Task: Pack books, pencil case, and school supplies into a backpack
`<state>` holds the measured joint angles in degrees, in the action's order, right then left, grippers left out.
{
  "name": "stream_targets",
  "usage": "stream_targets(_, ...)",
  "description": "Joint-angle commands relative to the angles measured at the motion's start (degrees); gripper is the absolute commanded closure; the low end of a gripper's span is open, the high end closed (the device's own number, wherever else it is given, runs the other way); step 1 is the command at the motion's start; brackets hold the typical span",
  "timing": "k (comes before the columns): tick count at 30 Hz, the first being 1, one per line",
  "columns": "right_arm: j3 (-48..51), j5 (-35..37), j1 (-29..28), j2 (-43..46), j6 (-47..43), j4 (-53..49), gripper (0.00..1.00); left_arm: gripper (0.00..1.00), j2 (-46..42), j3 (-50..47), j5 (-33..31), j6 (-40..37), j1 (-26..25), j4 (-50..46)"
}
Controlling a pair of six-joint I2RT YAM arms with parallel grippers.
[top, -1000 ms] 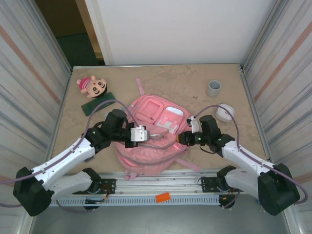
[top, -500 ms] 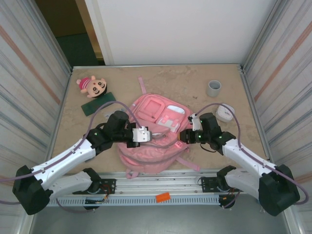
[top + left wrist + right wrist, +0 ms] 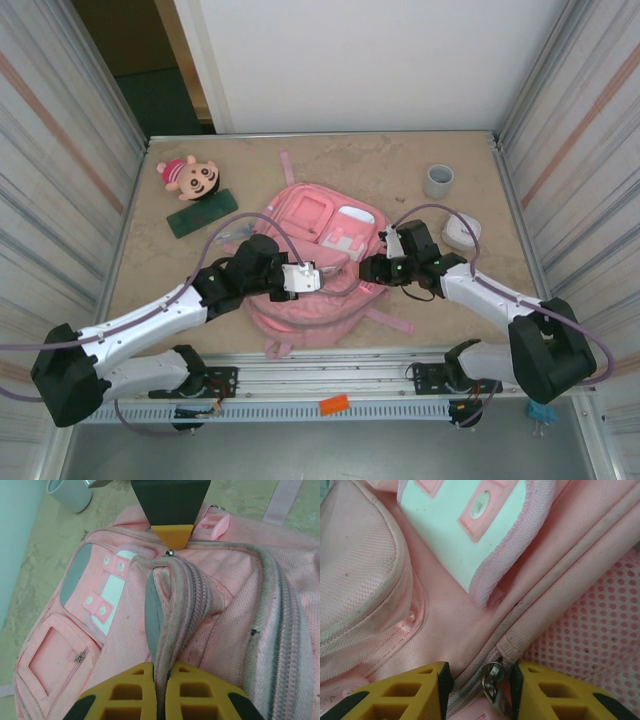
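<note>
On the backpack [image 3: 300,310]: left end effector [image 3: 161,671] clamped, right end effector [image 3: 481,670] narrow (zip pull [image 3: 492,677] between)

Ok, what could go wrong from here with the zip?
1. The right gripper has its jaws apart around the small metal zip pull; if it closes off-centre, it may miss or lose it.
2. The left gripper pinches only a thin fold of the backpack at the zip edge; if that slips, the bag would likely drag along instead of unzipping.
</note>
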<state>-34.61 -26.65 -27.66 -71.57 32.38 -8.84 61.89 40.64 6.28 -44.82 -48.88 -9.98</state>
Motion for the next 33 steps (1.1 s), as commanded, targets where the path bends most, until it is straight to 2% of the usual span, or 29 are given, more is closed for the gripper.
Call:
stream_targets(1,-0.72,-6.64,-0.97,-0.06,-0.97,1.18,0.63,1.00,-0.84,0.30,-4.59,0.16,0.49,8.23)
stream_targets(4,-0.72,-5.27,-0.57,1.15,-0.92,-0.12,0.75,1.00,-1.31,-0.27,-4.84,0.27,0.54,8.26)
stream_targets(7,-1.39,-2.45,-0.56,2.35,-1.21,-3.02,0.78,1.00,-1.61,-0.67,-5.04,0.43,0.59,8.33)
stream_targets(11,-1.69,-0.61,-0.46,2.71,-1.96,-5.12,0.91,1.00,-1.89,-0.72,-5.01,0.51,0.61,8.28)
stream_targets(17,-2.85,1.92,-0.95,3.91,-1.30,-6.35,0.93,1.00,-1.01,-0.60,-5.95,0.52,0.57,7.96)
stream_targets(20,-2.92,3.47,-1.49,6.14,-1.24,-6.66,1.00,1.00,-0.55,-0.83,-6.49,0.61,0.33,8.04)
stream_targets(26,-2.17,7.80,-2.61,13.26,-0.92,-6.40,1.00,1.00,1.42,-0.37,-9.24,-1.56,-1.31,6.61)
stream_targets(29,-1.91,5.52,-2.89,16.08,-1.74,-6.94,1.00,1.00,2.34,0.30,-11.51,-0.25,-1.63,6.88)
stream_targets(33,-3.65,3.65,-4.06,15.17,-3.59,-10.49,1.00,1.00,3.30,1.67,-13.37,5.87,-1.66,8.64)
